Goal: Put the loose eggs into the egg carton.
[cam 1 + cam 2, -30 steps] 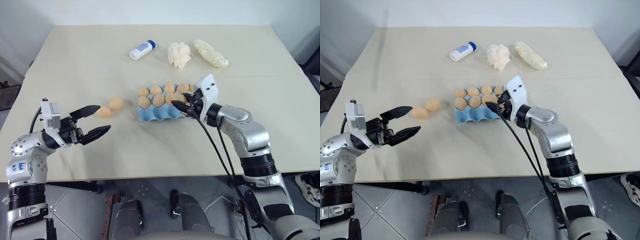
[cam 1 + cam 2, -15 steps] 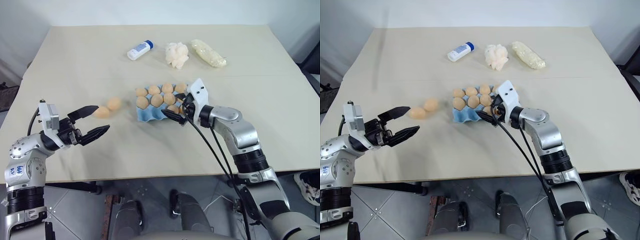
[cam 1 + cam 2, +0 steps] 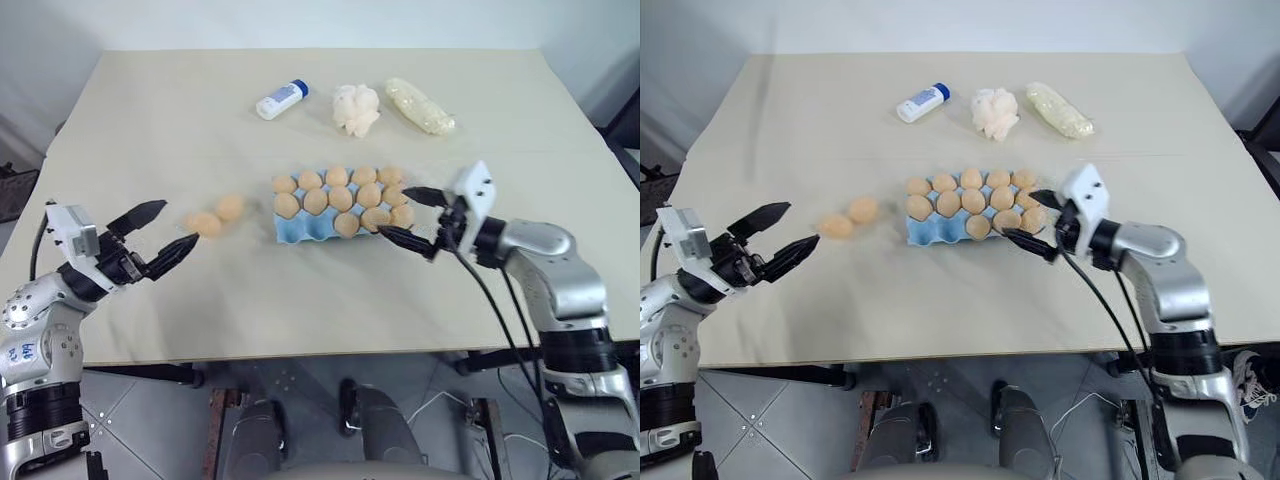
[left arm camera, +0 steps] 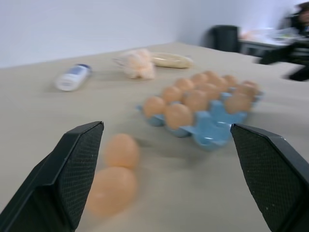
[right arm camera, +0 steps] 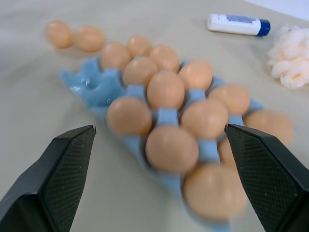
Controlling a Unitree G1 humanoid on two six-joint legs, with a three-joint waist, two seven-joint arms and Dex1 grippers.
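Table [image 3: 300,310], one egg carton [image 3: 300,232] taken as landmark throughout.

Egg carton: light blue, three rows of five cups, lying roughly mid-table.
- Far row: 5 eggs.
- Middle row: 5 eggs.
- Near row: 3 eggs, filling the cups toward the robot's right. The 2 cups at the left end of this row are bare.
- Total in the carton: 13 eggs, 2 cups free.

Loose eggs [image 3: 231,207]: 2, on the table just left of the carton's left end. They lie close together, one slightly nearer the robot than the other. Whether the two touch cannot be told.

Left gripper [image 3: 180,222]: left of the carton, beyond the two loose eggs, pointing toward them. Jaws spread wide, nothing between them. The tip of one finger is well above the table, short of the nearer loose egg.

Right gripper [image 3: 392,211]: at the carton's right end, pointing in over it. Jaws wide apart, holding nothing. Its two black fingers bracket the rightmost eggs as seen from the head.

Other items, all beyond the carton's far side and well apart from it:
- White bottle with blue cap [image 3: 283,99]: 1, lying on its side.
- White lumpy wad [image 3: 357,107]: 1, right of the bottle.
- Pale yellowish bundle [image 3: 421,106]: 1, right of the wad.
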